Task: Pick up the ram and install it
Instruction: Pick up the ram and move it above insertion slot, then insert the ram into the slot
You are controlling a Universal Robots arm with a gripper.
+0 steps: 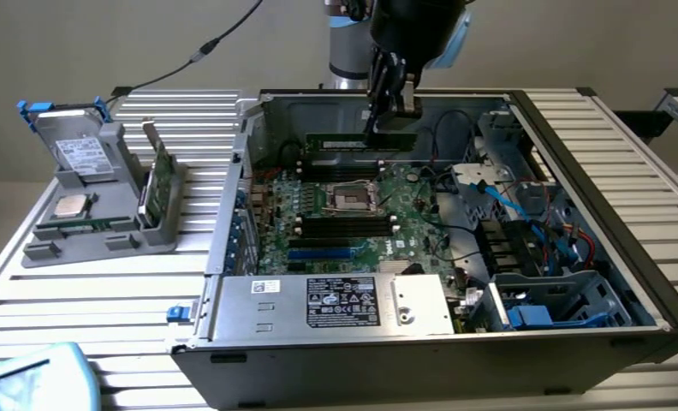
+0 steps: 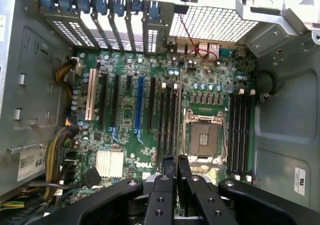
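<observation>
The ram (image 1: pixel 353 140) is a long, thin green stick, held level and on edge inside the open computer case (image 1: pixel 613 282). My gripper (image 1: pixel 387 120) comes down from above and is shut on the stick near its middle. The stick hangs just over the black memory slots (image 1: pixel 336 163) on the far side of the processor socket (image 1: pixel 351 195). In the wrist view my fingers (image 2: pixel 165 177) stand close together, with the ram (image 2: pixel 178 130) edge-on between them, running along the slots beside the socket (image 2: pixel 205 137).
A grey holder (image 1: pixel 88 231) outside the case at the exterior view's left carries a drive, a silver chip (image 1: pixel 72 205) and an upright green card (image 1: pixel 157 184). The power supply (image 1: pixel 339 304) fills the case front. Blue cables (image 1: pixel 533 214) and a drive cage lie at the exterior view's right.
</observation>
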